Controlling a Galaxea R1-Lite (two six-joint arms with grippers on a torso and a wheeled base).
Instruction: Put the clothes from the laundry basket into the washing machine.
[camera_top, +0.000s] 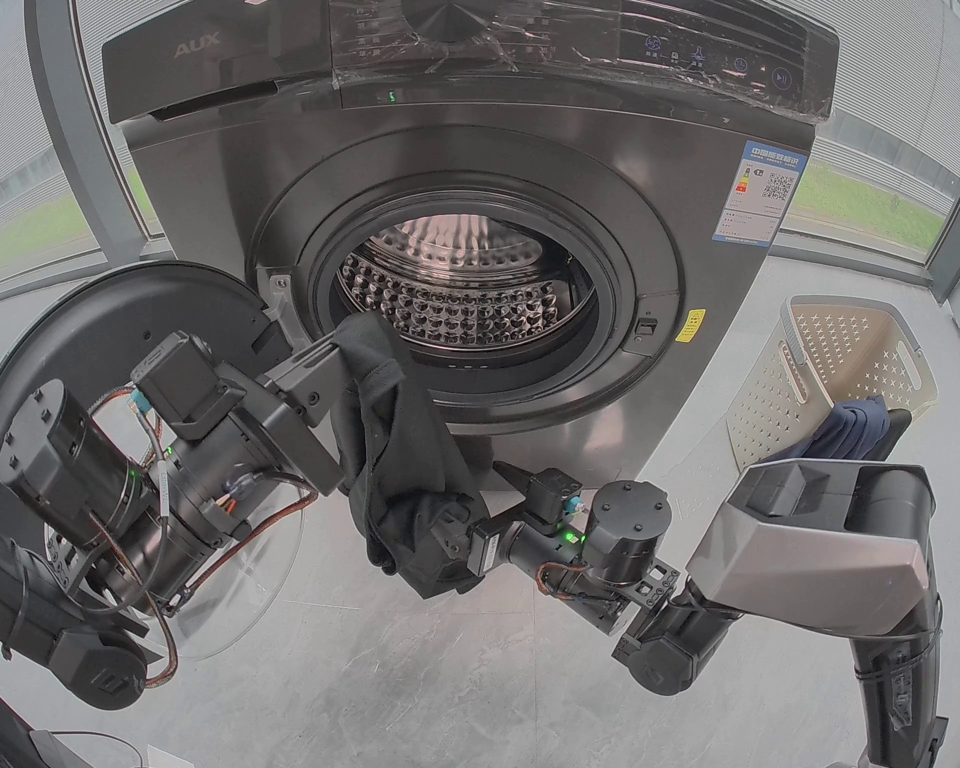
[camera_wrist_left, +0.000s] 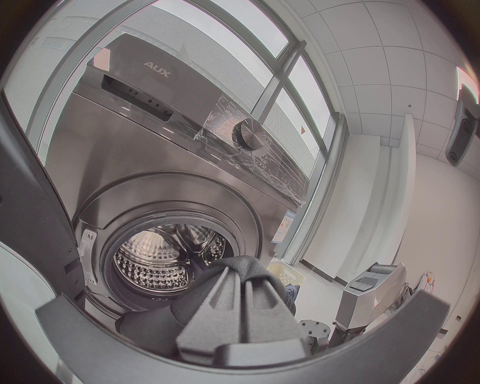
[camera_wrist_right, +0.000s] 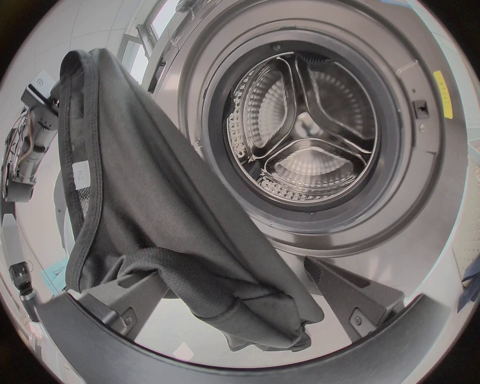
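Left gripper (camera_top: 335, 365): pressed together on the top edge of the black garment (camera_top: 400, 460), right at the lower-left lip of the drum (camera_top: 450, 290).
Right gripper (camera_top: 455, 545): fingers spread, the low folds draped over one of them.
Garment's axis: hangs straight down, outside the opening.
Way in: drum lies just up and beyond the left gripper, so that's the nearer arm.
Laundry basket (camera_top: 770, 400): off right, blue cloth (camera_top: 850, 430) inside.

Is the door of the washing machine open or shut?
Open: the door is swung out to the left, and the drum shows through the round opening.
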